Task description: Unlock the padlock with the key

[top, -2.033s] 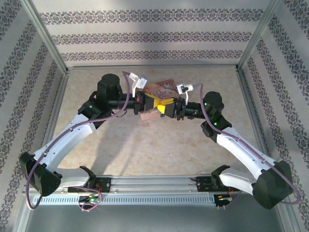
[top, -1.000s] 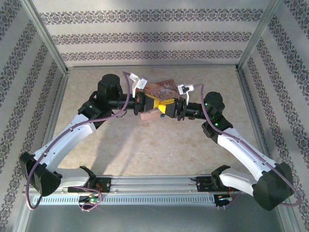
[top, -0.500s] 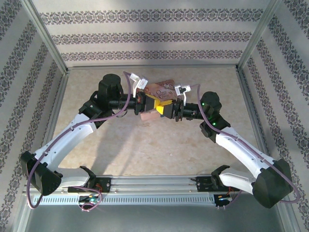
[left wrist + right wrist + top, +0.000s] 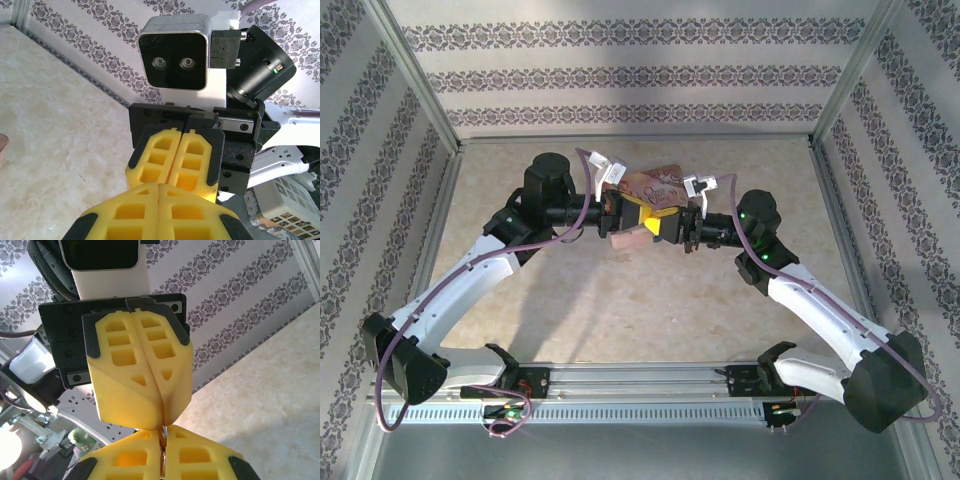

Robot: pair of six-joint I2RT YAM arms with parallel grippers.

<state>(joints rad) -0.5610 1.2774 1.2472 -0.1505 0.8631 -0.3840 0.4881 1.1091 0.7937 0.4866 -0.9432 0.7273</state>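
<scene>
My two grippers meet tip to tip above the middle of the table. The left gripper [image 4: 642, 222] is shut, its yellow fingers [image 4: 125, 215] pressed flat together. Facing it, the right gripper [image 4: 666, 226] is shut too. In the right wrist view a thin metal sliver, the key [image 4: 161, 450], runs from the seam at the left gripper's tip [image 4: 161, 421] down between my right gripper's fingers [image 4: 200, 457]. The rest of the key is hidden by the foam. The padlock is mostly hidden.
A pink illustrated tin [image 4: 657, 184] lies just behind the grippers, and a pink slab [image 4: 630, 238] shows under the left one. Metal frame posts and patterned walls enclose the beige table [image 4: 620, 310]. The arm bases sit on the rail [image 4: 640, 385] at the near edge.
The right gripper has closed its fingers. The left arm has held still.
</scene>
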